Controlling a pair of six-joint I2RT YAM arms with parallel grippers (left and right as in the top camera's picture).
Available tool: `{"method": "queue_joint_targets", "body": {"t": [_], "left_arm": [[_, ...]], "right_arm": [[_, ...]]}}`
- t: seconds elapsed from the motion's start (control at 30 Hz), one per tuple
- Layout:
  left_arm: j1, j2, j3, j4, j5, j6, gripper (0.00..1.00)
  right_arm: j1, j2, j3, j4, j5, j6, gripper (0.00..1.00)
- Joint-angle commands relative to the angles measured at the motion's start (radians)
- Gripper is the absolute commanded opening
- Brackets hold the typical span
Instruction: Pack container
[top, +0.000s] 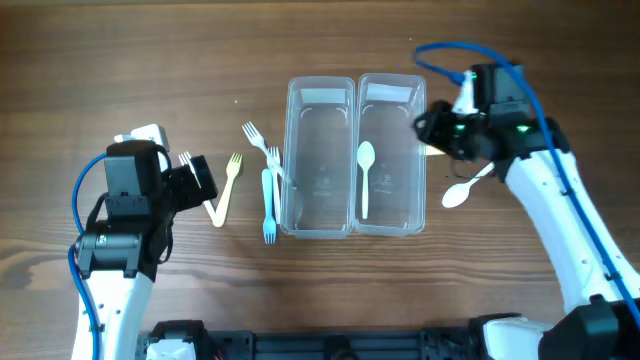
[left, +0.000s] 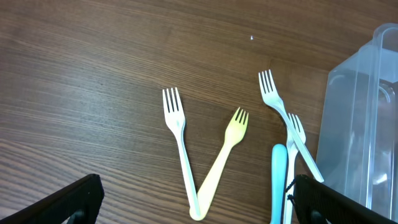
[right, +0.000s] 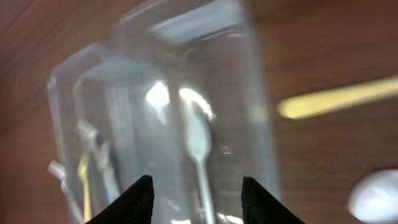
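**Hazards, largest first**

1. The container (top: 320, 150) lies directly beneath your right pincer (right: 196, 182). The fingers are spread with nothing between them. The plastic looks light, so if you drop straight down a finger may strike the tub wall and push the whole thing sideways. The right wrist view is blurred, so don't trust it for depth.
2. A fork pair lies between the fingers of your left pincer (left: 198, 183), which is also spread and empty. The white fork (left: 180, 143) and yellow fork (left: 227, 149) meet at their handle ends in a V. If you close there you will likely catch both, or flick one away.
3. A crossed group lies on the container side of the left pincer. Two white forks (left: 280, 109) overlap beside a blue handle (left: 278, 180), hard by the tub wall. If you lift one, expect the others to drag along.

**Container and contents**

- The tub under the right pincer holds one white spoon (top: 365, 175) lying lengthwise.
- The tub on the left pincer's side appears to hold nothing.
- Not yet packed on the outer side of the right pincer are a loose white spoon (top: 458, 193) and a yellow piece (right: 336, 99). You cannot tell what kind of piece it is.
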Motion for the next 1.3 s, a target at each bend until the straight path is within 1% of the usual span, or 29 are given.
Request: {"method": "queue_joint_targets", "body": {"t": [0.0, 0.1, 0.13, 0.27, 0.37, 0.47, 0.5, 0.53, 0.67, 0.73, 0.8, 0.87, 0.93, 1.0, 1.03, 1.1, 1.17, 1.27], "left_arm": [[-0.006, -0.001, 0.021, 0.003, -0.014, 0.016, 1.0], [-0.006, -0.001, 0.021, 0.003, -0.014, 0.016, 1.0], [-0.006, -0.001, 0.021, 0.003, -0.014, 0.016, 1.0], [-0.006, -0.001, 0.021, 0.003, -0.014, 0.016, 1.0], [-0.006, -0.001, 0.021, 0.003, -0.014, 0.016, 1.0], [-0.006, -0.001, 0.021, 0.003, -0.014, 0.016, 1.0], [-0.006, -0.001, 0.021, 0.003, -0.014, 0.016, 1.0], [-0.006, -0.001, 0.021, 0.003, -0.014, 0.016, 1.0], [-0.006, -0.001, 0.021, 0.003, -0.014, 0.016, 1.0], [-0.006, -0.001, 0.021, 0.003, -0.014, 0.016, 1.0], [-0.006, -0.001, 0.021, 0.003, -0.014, 0.016, 1.0], [-0.006, -0.001, 0.021, 0.003, -0.014, 0.016, 1.0], [-0.006, -0.001, 0.021, 0.003, -0.014, 0.016, 1.0], [-0.006, -0.001, 0.021, 0.003, -0.014, 0.016, 1.0], [-0.006, -0.001, 0.021, 0.003, -0.014, 0.016, 1.0], [-0.006, -0.001, 0.021, 0.003, -0.014, 0.016, 1.0], [-0.006, -0.001, 0.021, 0.003, -0.014, 0.016, 1.0], [-0.006, -0.001, 0.021, 0.003, -0.014, 0.016, 1.0]], "right_arm": [[-0.093, 0.0, 0.012, -0.068, 0.157, 0.094, 0.44], [-0.156, 0.01, 0.0, -0.182, 0.327, 0.18, 0.5], [-0.171, 0.019, -0.005, -0.198, 0.349, 0.193, 0.5], [-0.192, 0.099, -0.059, -0.192, 0.35, 0.193, 0.45], [-0.192, 0.234, -0.071, -0.145, 0.35, 0.192, 0.45], [-0.192, 0.304, -0.071, -0.126, 0.35, 0.192, 0.45], [-0.192, 0.321, -0.071, -0.117, 0.35, 0.192, 0.44], [-0.192, 0.343, -0.071, -0.106, 0.35, 0.191, 0.41], [-0.192, 0.405, -0.071, -0.083, 0.35, 0.192, 0.41], [-0.192, 0.415, -0.071, -0.073, 0.35, 0.192, 0.36], [-0.192, 0.422, -0.076, -0.058, 0.35, 0.192, 0.35], [-0.192, 0.435, -0.076, -0.047, 0.349, 0.192, 0.28], [-0.192, 0.449, -0.076, -0.043, 0.34, 0.189, 0.18], [-0.192, 0.454, -0.076, -0.045, 0.334, 0.183, 0.08], [-0.192, 0.451, -0.076, -0.045, 0.32, 0.161, 0.04], [-0.192, 0.423, -0.074, -0.047, 0.315, 0.15, 0.04], [-0.192, 0.36, -0.063, -0.04, 0.316, 0.084, 0.04], [-0.192, 0.188, -0.013, -0.055, 0.298, -0.032, 0.04]]}}
